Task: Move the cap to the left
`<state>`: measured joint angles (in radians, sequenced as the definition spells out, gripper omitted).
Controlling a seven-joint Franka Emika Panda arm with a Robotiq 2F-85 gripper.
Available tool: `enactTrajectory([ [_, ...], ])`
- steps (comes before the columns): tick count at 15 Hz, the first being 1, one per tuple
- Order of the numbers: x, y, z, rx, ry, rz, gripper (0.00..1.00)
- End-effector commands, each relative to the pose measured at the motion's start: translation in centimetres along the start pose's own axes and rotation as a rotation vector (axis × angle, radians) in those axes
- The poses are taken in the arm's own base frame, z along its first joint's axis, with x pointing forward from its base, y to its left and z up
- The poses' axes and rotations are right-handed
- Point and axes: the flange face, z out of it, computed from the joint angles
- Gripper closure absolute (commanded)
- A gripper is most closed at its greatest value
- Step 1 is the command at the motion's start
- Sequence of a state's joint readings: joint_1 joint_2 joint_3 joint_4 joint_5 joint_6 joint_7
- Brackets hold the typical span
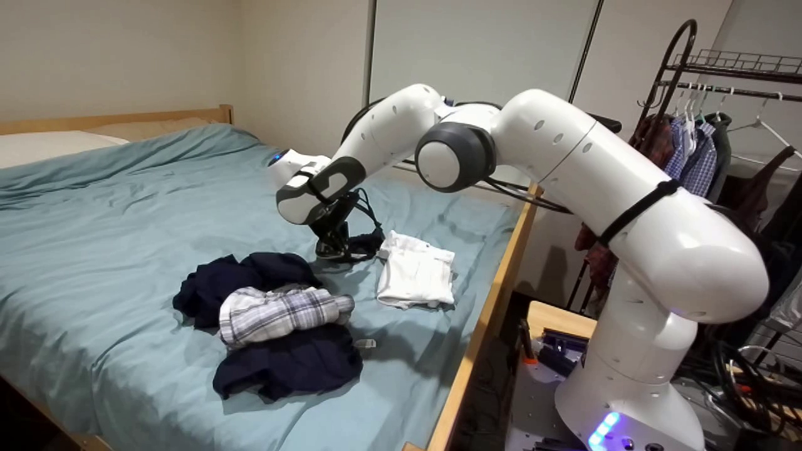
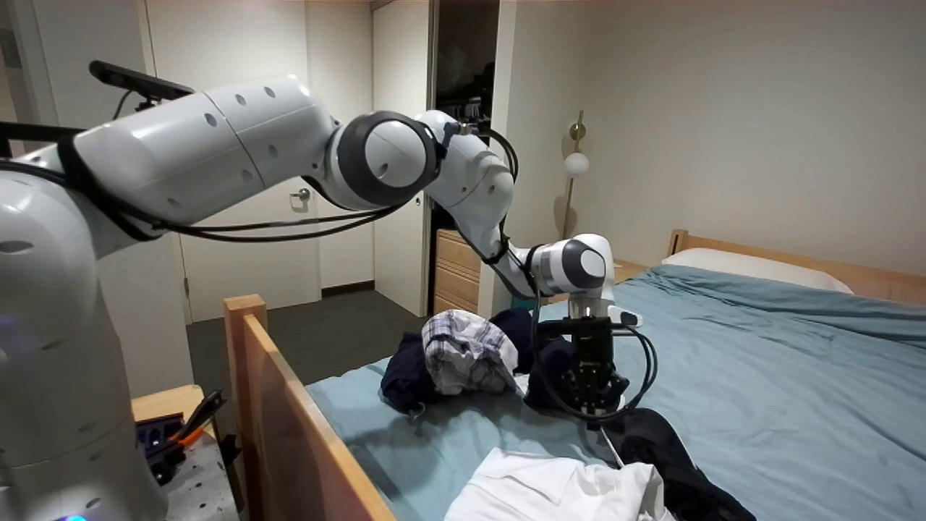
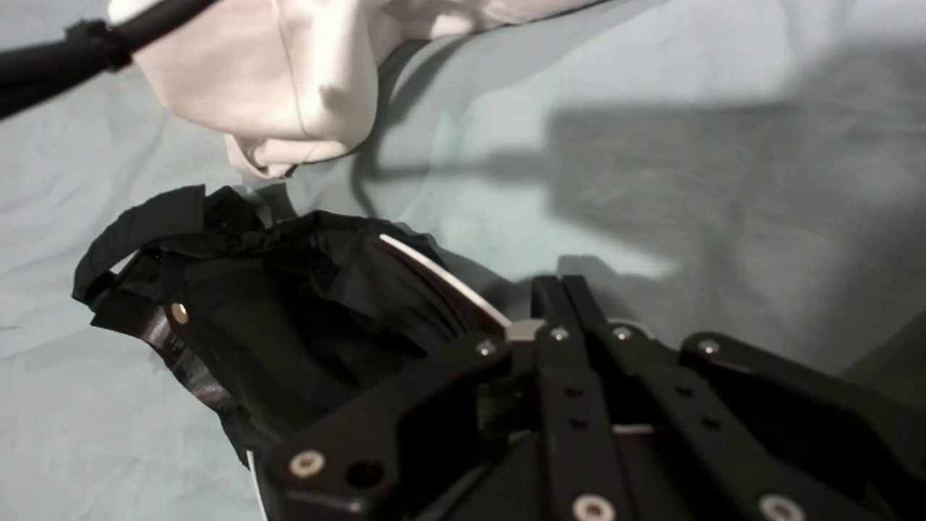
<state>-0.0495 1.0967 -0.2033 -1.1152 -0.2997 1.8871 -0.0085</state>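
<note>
The fingers [image 3: 548,298] are pressed together, tips at the rim of the cap [image 3: 253,318], which spreads beside them; whether its edge is pinched between, I cannot tell. A shallow bite on limp fabric could slip once pulled. Above them the wrist [image 2: 582,268] points roughly down, the bent arm [image 1: 626,169] extending over the surface [image 1: 188,213].

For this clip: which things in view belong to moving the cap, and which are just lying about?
Part of the job:
- black cap, the thing to move
- tool, to move it

Not part of it:
- white folded cloth, near the cap
- plaid garment
- dark navy clothes
- hanging clothes
</note>
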Motion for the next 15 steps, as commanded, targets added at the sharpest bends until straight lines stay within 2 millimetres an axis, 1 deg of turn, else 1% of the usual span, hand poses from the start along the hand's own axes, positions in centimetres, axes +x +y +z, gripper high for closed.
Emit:
enactTrajectory([
  [1, 0.7, 0.3, -0.1, -0.013, 0.020, 0.019, 0.67],
  [4, 1.7, 0.2, -0.5, 0.011, 0.116, -0.012, 0.49],
  [8, 2.8, 0.0, -0.8, 0.006, 0.226, -0.010, 0.23],
  [9, 3.0, 0.0, -0.7, 0.008, 0.245, -0.011, 0.17],
  [10, 2.1, -0.3, -1.9, 0.048, 0.249, -0.005, 0.10],
  [11, 1.9, 0.3, -3.1, 0.037, 0.266, -0.007, 0.04],
  [12, 1.5, 1.1, -4.8, 0.024, 0.277, -0.004, 0.01],
  [13, 1.3, 1.8, -5.9, 0.021, 0.284, 0.006, 0.00],
  [15, 0.6, 4.1, -8.7, 0.023, 0.306, 0.033, 0.00],
])
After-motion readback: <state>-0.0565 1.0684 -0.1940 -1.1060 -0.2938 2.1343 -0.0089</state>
